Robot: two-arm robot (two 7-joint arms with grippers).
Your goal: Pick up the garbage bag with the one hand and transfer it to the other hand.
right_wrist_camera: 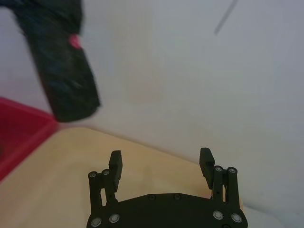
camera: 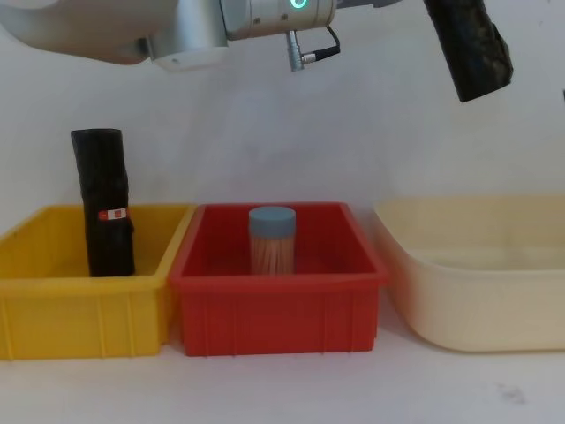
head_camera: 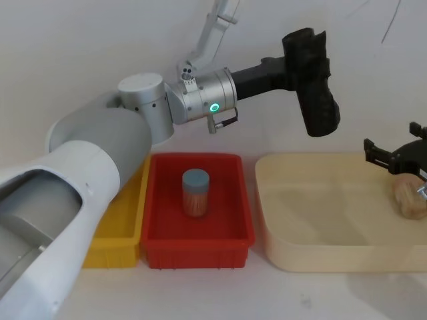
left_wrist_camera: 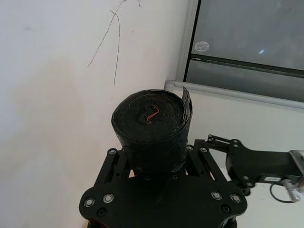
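The garbage bag, a black crinkled roll with a red label, hangs high in the air above the near-left part of the cream tub. My left gripper, on the green-ringed arm, is shut on its upper part. In the left wrist view the roll's end sticks up between the left gripper's fingers. At the right edge of the head view my right gripper hovers low over the tub, open and holding nothing. From the right wrist view the bag is farther off, beyond that gripper.
A red bin holds a jar of sticks with a blue-grey lid. In the yellow bin stands another black roll with a red-and-white label. A light brown jar lies in the cream tub under my right gripper.
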